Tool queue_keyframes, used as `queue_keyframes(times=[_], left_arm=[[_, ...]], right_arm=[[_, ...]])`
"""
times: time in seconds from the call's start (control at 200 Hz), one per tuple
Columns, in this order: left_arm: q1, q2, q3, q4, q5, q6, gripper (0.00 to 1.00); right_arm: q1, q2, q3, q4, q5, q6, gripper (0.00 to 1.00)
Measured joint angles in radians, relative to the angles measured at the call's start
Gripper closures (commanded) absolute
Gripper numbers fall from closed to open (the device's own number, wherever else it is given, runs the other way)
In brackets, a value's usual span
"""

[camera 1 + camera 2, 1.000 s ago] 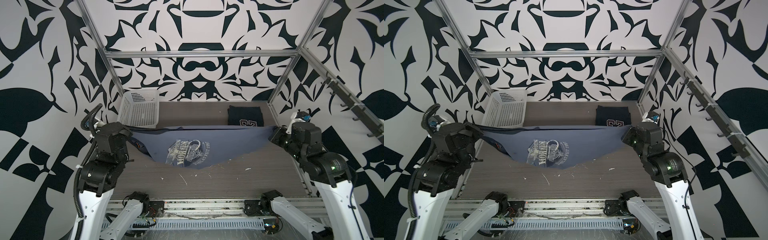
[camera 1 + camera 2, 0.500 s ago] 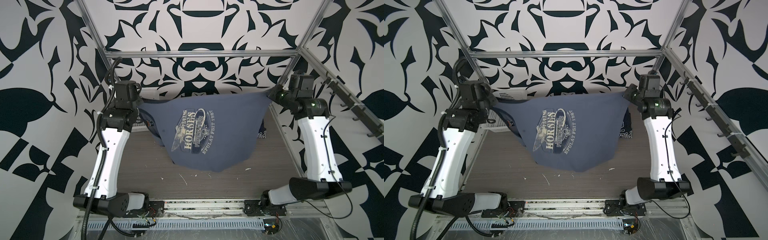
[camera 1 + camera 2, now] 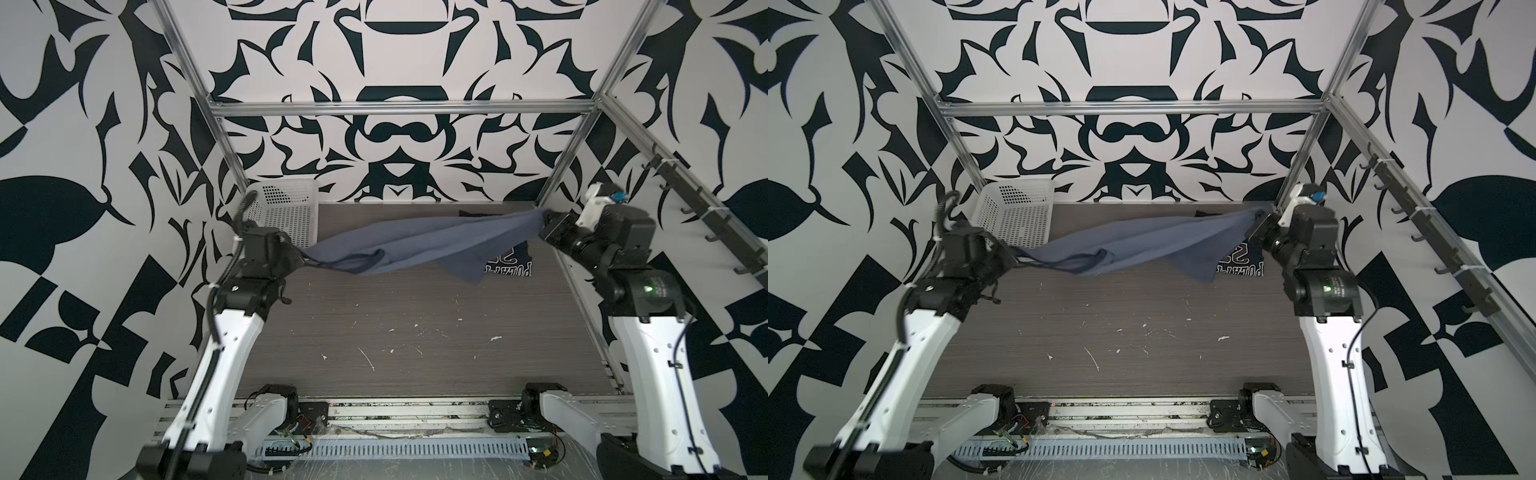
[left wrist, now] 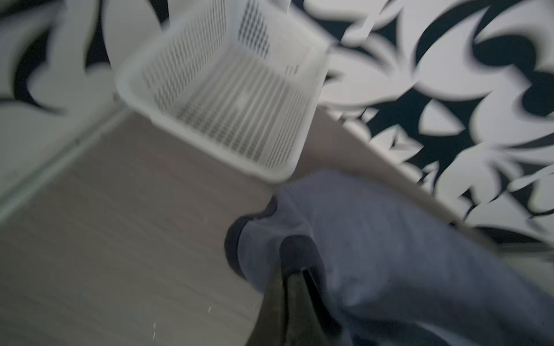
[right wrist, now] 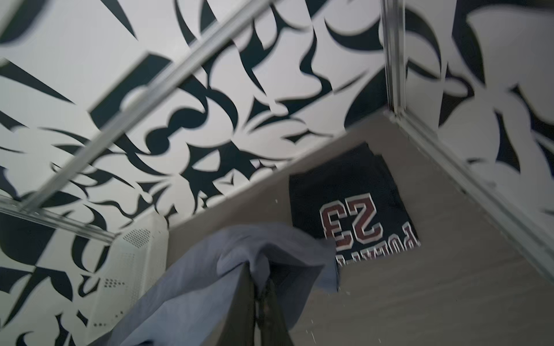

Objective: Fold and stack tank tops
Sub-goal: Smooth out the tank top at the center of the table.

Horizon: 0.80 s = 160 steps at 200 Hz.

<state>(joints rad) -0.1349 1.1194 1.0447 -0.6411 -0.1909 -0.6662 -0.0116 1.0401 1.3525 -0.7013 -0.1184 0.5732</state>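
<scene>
Site is a robotics lab cell: aluminium-profile frame (image 3: 399, 109), black-and-white patterned wall panels (image 3: 62, 104), scuffed wood-grain table (image 3: 415, 332), slotted cable duct (image 3: 390, 449), exposed wiring (image 3: 301, 432).

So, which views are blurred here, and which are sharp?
Left wrist view: strong motion blur, the holes of the white basket smear into streaks, the grey tank top is soft. Right wrist view: milder blur, the "23" on the navy tank top is readable. In both top views: sharp, evenly lit, marks on the table crisp.

B&w patterned walls (image 3: 124, 104) – alu frame (image 3: 399, 109), grey woodgrain tabletop (image 3: 415, 316).
</scene>
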Motion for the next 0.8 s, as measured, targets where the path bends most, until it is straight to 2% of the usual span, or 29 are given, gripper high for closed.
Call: queue_keyframes(times=[0.065,0.12,0.195,0.31,0.395,0.495,0.565,0.675,0.8], left_arm=[[-0.003,0.169,-0.006,-0.055,0.054,0.002,1.00],[-0.009,0.286,0.027,-0.100,0.076,0.011,1.00],[-0.016,0.347,0.109,-0.154,0.081,0.024,1.00],[-0.022,0.300,0.329,-0.166,0.071,0.046,1.00],[-0.023,0.152,0.390,-0.055,0.047,0.054,1.00],[-0.023,-0.083,0.348,0.025,-0.008,0.054,1.00],[-0.023,-0.170,0.326,0.033,-0.047,0.053,1.00],[-0.022,-0.140,0.239,0.029,-0.068,0.050,1.00],[-0.018,0.051,0.119,-0.043,-0.060,0.038,1.00]], right_arm=[[0.000,0.044,-0.084,-0.014,-0.023,0.000,1.00],[0.000,0.120,-0.090,-0.035,-0.034,-0.005,1.00],[0.000,0.207,-0.040,-0.075,-0.035,-0.019,1.00],[0.000,0.258,0.217,-0.143,-0.014,-0.050,1.00],[0.000,0.216,0.397,-0.117,0.024,-0.066,1.00],[0.000,0.063,0.422,-0.075,0.079,-0.082,1.00],[0.000,-0.034,0.385,-0.069,0.098,-0.087,1.00],[0.000,-0.127,0.310,-0.065,0.102,-0.088,1.00],[0.000,-0.089,0.178,-0.071,0.095,-0.087,1.00]])
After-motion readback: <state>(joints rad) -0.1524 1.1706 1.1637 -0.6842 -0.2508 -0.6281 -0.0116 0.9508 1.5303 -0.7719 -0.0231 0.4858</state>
